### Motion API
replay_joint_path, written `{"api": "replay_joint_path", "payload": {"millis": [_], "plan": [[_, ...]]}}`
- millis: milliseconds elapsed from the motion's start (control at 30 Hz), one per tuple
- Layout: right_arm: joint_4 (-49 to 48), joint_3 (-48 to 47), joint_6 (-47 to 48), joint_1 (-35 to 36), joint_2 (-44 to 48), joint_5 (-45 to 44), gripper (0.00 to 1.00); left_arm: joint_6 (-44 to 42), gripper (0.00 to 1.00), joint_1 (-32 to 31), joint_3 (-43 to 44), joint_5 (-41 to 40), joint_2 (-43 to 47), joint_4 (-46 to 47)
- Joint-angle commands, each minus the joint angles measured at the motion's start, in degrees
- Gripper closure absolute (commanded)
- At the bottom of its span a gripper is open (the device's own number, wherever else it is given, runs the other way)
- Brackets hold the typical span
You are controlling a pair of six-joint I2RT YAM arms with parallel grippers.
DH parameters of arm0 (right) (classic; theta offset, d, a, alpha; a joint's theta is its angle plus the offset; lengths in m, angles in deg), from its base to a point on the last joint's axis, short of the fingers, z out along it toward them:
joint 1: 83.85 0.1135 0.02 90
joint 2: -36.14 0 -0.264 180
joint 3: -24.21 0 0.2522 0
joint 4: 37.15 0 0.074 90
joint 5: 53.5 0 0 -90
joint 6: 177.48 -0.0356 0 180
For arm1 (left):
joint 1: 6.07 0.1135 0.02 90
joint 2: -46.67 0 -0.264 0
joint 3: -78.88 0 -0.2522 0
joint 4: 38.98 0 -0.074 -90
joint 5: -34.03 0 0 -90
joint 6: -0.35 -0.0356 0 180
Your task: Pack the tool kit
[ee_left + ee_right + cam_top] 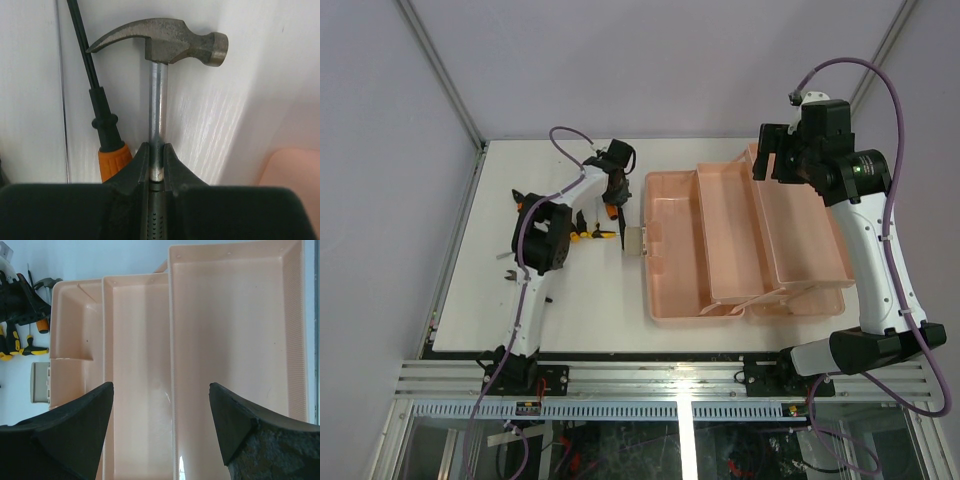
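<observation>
My left gripper (157, 155) is shut on the steel shaft of the hammer (165, 42), just where the black grip begins. The claw head points away from me over the white table. An orange-black screwdriver (107, 135) lies close beside it on the left. From above, the left gripper (612, 195) is just left of the open salmon-pink toolbox (670, 250). My right gripper (775, 160) hangs open above the toolbox's far end, and nothing is between its fingers (161, 390) but the stepped trays (235, 340) below.
The grey latch (634, 240) sticks out from the toolbox's left wall, near the left gripper. Yellow-handled tools (582, 232) lie on the table left of it and also show in the right wrist view (15, 345). The table's left edge (460, 250) is well away.
</observation>
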State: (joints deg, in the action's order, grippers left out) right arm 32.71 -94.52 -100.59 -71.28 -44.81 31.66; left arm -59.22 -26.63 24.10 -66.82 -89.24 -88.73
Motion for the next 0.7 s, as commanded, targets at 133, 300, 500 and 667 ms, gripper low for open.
{"api": "replay_joint_path", "payload": {"millis": [133,300,500,667], "plan": [[-3.94,0.24,-0.53,-0.45,1.34,3.28,0.16,-5.69,1.0,-0.26,-4.69,4.16,6.09,-1.22],[-4.24,0.52,-0.27,-0.44,1.36,3.87,0.15,-5.9,1.0,-0.33,-6.14,4.82,8.92,0.56],[-4.28,0.77,-0.02,-0.42,1.65,4.01,0.15,-7.03,1.0,-0.32,-5.95,4.94,11.14,1.8],[-4.59,1.04,-0.18,-0.4,1.77,5.06,0.15,-7.06,1.0,-0.29,-7.81,4.79,12.59,1.47]]}}
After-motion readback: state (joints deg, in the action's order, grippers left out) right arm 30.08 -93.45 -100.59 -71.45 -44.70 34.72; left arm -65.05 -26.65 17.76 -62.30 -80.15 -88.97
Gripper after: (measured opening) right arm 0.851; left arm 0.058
